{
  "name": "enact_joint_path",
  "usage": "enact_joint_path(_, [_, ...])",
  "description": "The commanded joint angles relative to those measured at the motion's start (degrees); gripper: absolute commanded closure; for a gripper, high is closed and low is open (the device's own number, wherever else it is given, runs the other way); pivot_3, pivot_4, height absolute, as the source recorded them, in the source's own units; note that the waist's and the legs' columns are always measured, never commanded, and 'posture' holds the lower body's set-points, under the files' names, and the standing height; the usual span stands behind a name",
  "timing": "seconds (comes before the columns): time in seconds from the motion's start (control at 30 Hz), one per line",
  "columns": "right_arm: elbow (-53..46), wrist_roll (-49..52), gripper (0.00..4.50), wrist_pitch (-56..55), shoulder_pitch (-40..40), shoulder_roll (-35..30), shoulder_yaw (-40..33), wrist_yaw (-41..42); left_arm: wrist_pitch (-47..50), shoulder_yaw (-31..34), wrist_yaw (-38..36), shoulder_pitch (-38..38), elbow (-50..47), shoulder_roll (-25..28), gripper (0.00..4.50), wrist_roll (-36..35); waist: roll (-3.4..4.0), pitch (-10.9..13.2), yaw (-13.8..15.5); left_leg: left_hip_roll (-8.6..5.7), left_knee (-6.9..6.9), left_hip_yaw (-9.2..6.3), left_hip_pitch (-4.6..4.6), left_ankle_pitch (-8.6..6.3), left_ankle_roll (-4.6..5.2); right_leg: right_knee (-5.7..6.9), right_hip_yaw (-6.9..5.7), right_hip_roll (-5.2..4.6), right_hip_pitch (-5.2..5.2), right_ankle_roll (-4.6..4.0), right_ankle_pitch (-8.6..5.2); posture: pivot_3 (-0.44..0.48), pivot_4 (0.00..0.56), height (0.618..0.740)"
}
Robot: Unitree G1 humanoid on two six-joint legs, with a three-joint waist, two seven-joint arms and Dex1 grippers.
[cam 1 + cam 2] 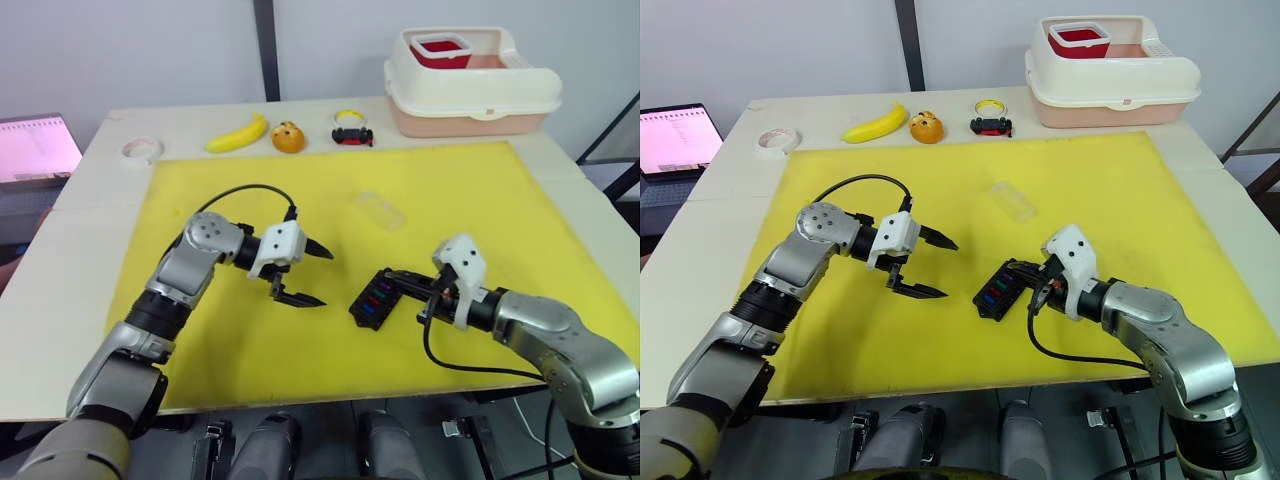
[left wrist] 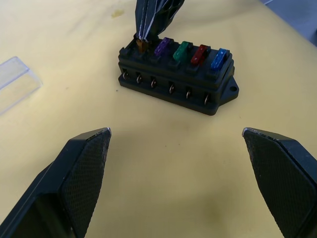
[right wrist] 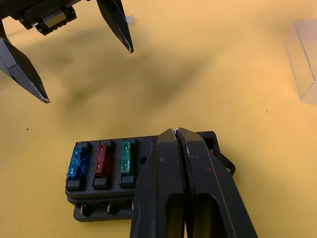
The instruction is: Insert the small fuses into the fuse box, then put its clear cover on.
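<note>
The black fuse box (image 1: 372, 302) lies on the yellow mat (image 1: 250, 340), right of centre. Blue (image 2: 219, 58), red (image 2: 200, 53), green (image 2: 182, 50) and purple (image 2: 162, 46) fuses stand in a row in its slots. An orange-brown fuse (image 2: 143, 46) sits at the row's end. My right gripper (image 3: 176, 132) is shut, its tips touching the top of that orange-brown fuse. My left gripper (image 1: 326, 278) hovers open and empty just left of the fuse box. The clear cover (image 1: 381, 210) lies on the mat behind the box.
Along the table's back edge are a white tape roll (image 1: 142, 149), a banana (image 1: 238, 134), an orange fruit (image 1: 288, 137), a small black and red object (image 1: 352, 131) and a cream lidded bin (image 1: 470, 90). A laptop (image 1: 35, 150) stands at the far left.
</note>
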Motion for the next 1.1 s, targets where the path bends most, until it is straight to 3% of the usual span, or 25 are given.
enact_joint_path(0.03, [0.51, -0.07, 4.46, 2.22, 0.09, -0.33, 0.74, -1.12, -0.86, 1.21, -0.04, -0.37, -0.6, 0.04, 0.0, 0.01, 0.0, 0.0, 0.0, 0.0, 0.0, 0.0, 0.0, 0.0, 0.0, 0.0, 0.0, 0.0, 0.0, 0.0, 0.0, 0.0, 0.15, 0.74])
enact_joint_path(0.53, [0.93, -0.2, 4.46, 6.37, 0.51, -2.61, 2.4, -2.07, -1.22, 1.2, 0.32, 0.1, -0.96, -0.42, 0.0, -0.1, 0.0, -0.06, 0.06, 0.0, 0.0, -0.01, 0.03, 0.0, 0.0, 0.0, -0.01, 0.0, 0.05, 0.0, 0.0, 0.0, 0.15, 0.74])
enact_joint_path(0.73, [-1.8, 4.12, 4.46, 4.4, -1.9, -0.45, -1.52, -1.69, -0.45, 1.66, 0.87, 0.48, -1.52, -0.49, 0.0, -0.65, -0.01, -0.07, 0.05, 0.0, 0.02, -0.02, 0.04, 0.0, 0.0, 0.0, -0.01, 0.0, 0.07, 0.0, 0.0, 0.0, 0.15, 0.74])
enact_joint_path(0.87, [-4.86, 10.32, 4.46, 6.92, -4.39, -0.48, -7.08, -1.74, 3.76, 4.53, 3.43, 2.15, -4.53, -0.42, 0.0, -3.41, 0.0, -0.06, -0.04, 0.0, 0.02, -0.01, 0.03, 0.0, 0.01, 0.0, 0.0, -0.01, 0.04, 0.0, 0.0, 0.0, 0.15, 0.74])
enact_joint_path(1.0, [-4.95, 15.29, 4.46, 10.47, -4.47, -6.56, -15.8, 0.59, 15.08, 11.66, 7.65, 7.89, -12.51, 2.96, 0.0, -9.83, 0.01, -0.06, -0.05, 0.01, 0.0, -0.05, 0.03, -0.01, 0.02, 0.0, -0.01, 0.0, 0.03, 0.0, 0.0, 0.0, 0.15, 0.74])
enact_joint_path(1.1, [-1.35, 12.54, 3.69, 7.99, -0.53, -14.12, -19.44, 5.8, 23.16, 18.44, 11.37, 14.39, -18.1, 6.89, 0.0, -14.47, 0.01, -0.06, -0.14, 0.02, -0.05, -0.04, 0.04, -0.03, 0.05, 0.01, -0.01, 0.0, 0.01, 0.0, 0.0, 0.0, 0.15, 0.74])
